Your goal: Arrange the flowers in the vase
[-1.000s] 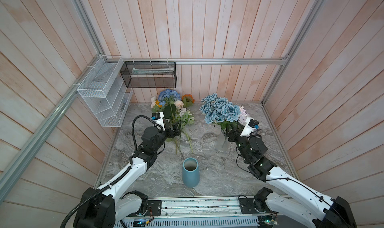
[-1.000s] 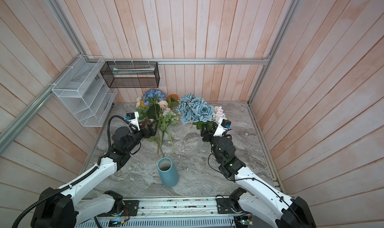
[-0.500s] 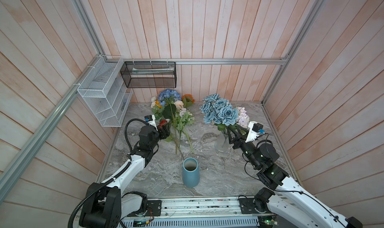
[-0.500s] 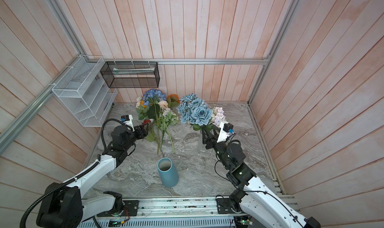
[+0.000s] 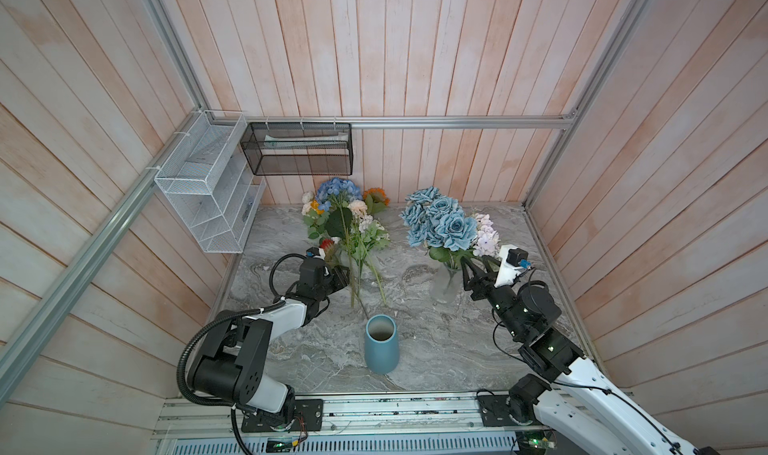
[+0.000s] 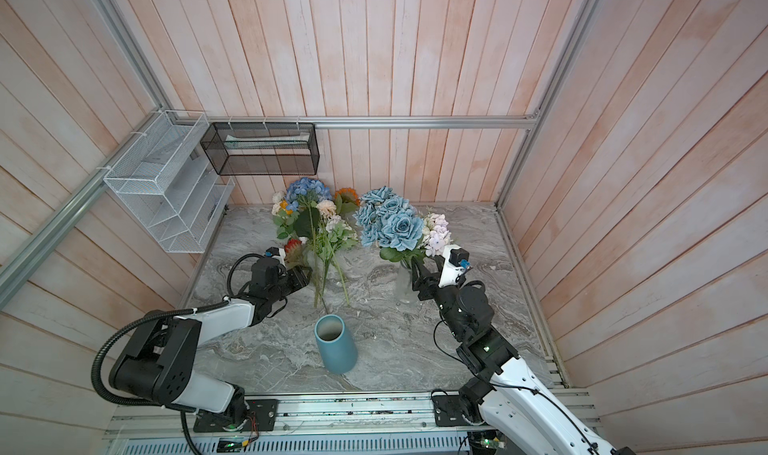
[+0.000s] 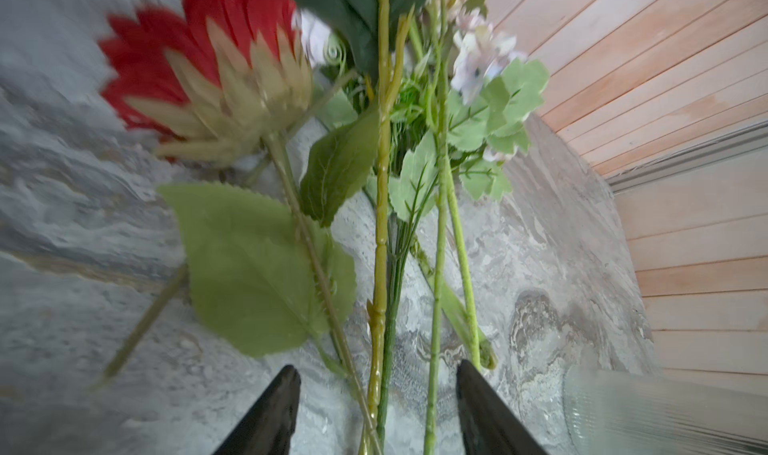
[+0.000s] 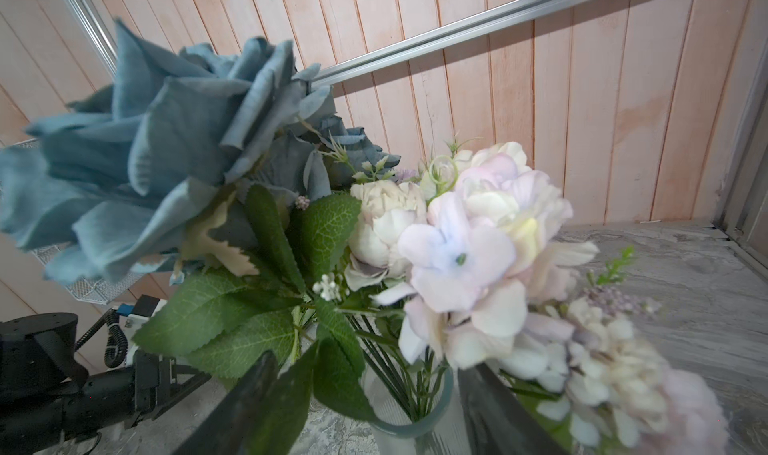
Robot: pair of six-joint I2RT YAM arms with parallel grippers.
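- Flowers (image 5: 353, 232), loose green-stemmed artificial sprays with blue hydrangea, peach and orange blooms, lie flat on the grey marbled tabletop (image 5: 436, 349). Their heads point away from my left gripper (image 5: 344, 273) and their cut ends lie beside it, so the stems are what I can reach.
- Bouquet of dusty-blue fabric roses and lilac blooms (image 5: 442, 226) stands upright just beyond and above my right gripper (image 5: 475, 264), propped by its container.
- Matte teal-blue tapered vase (image 5: 380, 345) stands empty between my two grippers, closer to my bases. I judge it the target, mouth up to take stems.
- Clear ribbed glass vase (image 5: 444, 286) holds that bouquet. My right gripper's jaws stand apart on either side of its neck and stems, gripping nothing that I can see.
- My left gripper sits low over the table, jaws partly spread, with several stems running between them and none pinched yet. I take this as lining up for a pick.
- Red daisy-like bloom (image 7: 199, 83) lies just ahead of the left gripper, beside those stems.
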